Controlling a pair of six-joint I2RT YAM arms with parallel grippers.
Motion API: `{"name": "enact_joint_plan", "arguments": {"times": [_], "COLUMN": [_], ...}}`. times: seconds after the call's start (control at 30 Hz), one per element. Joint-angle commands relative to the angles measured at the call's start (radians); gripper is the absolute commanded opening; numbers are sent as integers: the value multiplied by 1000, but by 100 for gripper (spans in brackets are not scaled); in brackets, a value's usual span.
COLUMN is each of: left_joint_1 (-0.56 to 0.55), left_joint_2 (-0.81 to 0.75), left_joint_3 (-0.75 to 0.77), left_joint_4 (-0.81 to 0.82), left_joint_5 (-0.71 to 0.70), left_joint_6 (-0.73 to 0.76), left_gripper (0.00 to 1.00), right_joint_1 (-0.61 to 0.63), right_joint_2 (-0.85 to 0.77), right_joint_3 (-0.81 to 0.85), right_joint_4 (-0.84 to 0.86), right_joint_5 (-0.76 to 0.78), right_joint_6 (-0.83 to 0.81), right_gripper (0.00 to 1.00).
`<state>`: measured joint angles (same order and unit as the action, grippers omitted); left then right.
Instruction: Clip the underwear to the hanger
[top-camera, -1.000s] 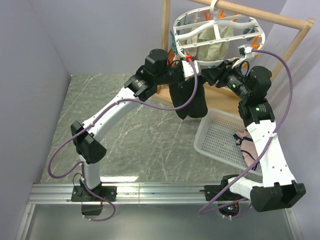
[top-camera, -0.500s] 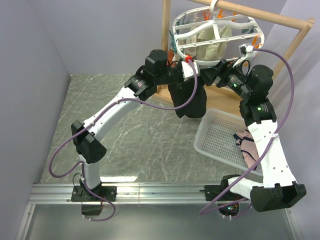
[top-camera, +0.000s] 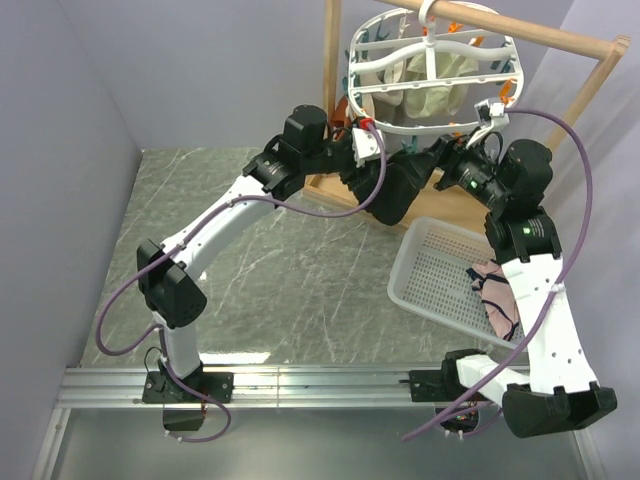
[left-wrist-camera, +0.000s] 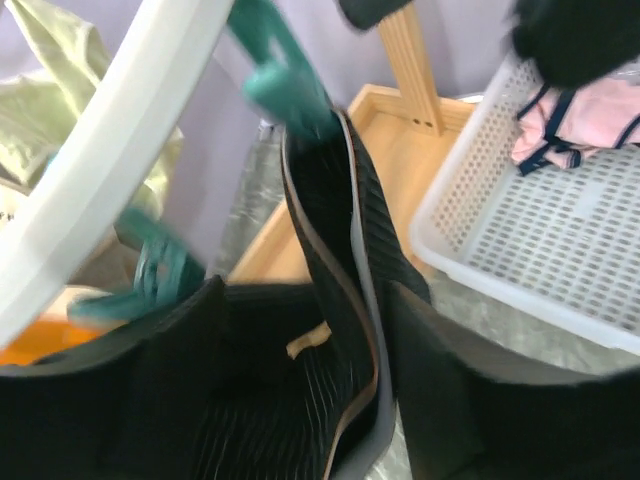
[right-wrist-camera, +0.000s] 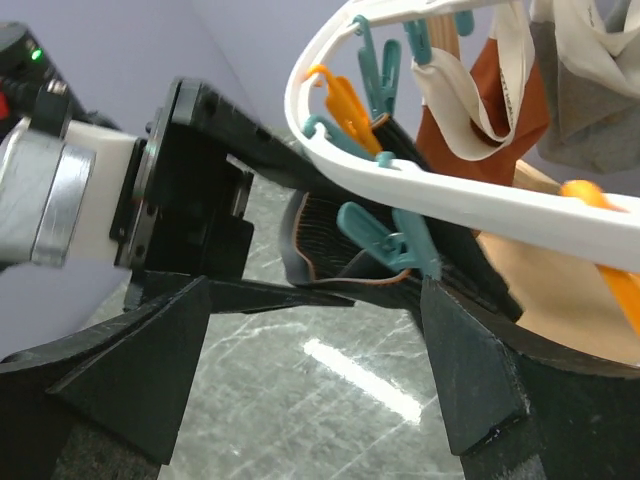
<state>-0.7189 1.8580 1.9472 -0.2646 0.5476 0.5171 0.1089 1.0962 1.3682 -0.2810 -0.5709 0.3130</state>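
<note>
The underwear (left-wrist-camera: 325, 220) at the centre of the left wrist view is black with fine light pinstripes and a tan edge along its band. The hanger (right-wrist-camera: 520, 210) is white, carrying teal clips (right-wrist-camera: 385, 240) and orange clips (right-wrist-camera: 340, 95). A rust-brown cloth (right-wrist-camera: 490, 100) hangs by the hanger's left end, and a pale cream cloth (left-wrist-camera: 50, 110) to its right. The basket (left-wrist-camera: 440, 190) is white and perforated, holding a pink cloth (left-wrist-camera: 580, 125) with navy trim. The table (top-camera: 260, 270) is grey marble with white veins, the rail frame (top-camera: 590, 75) is light wood, and the cables (top-camera: 560, 180) are purple.
</note>
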Motion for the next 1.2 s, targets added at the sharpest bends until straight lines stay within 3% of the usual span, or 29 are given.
{"name": "enact_joint_plan", "arguments": {"times": [0.0,0.03,0.1,0.3,0.57,0.9,1.17], "left_joint_1": [15,19,39,70,107,235,387], "left_joint_2": [-100,-123,-149,-325,-554,-750,-724], "left_joint_3": [-22,-30,-62,-253,-462,-668,-669], "left_joint_4": [-4,-4,-12,11,-108,-165,-415], "left_joint_5": [51,61,87,57,-116,-65,-184], "left_joint_6": [-26,-38,-87,-306,-445,-629,-617], "left_gripper": [71,81,88,99,99,99,99], "right_joint_1": [6,6,6,6,8,6,5], "right_joint_2": [-67,-76,-105,-211,-351,-435,-527], "right_joint_3": [-29,-41,-53,-130,-224,-232,-300], "right_joint_4": [-53,-61,-89,-139,-191,-250,-388], "right_joint_5": [-37,-40,-55,-58,-7,-49,52], "right_joint_6": [-57,-74,-92,-144,-157,-201,-224], "right_gripper": [92,92,93,94,95,98,100]}}
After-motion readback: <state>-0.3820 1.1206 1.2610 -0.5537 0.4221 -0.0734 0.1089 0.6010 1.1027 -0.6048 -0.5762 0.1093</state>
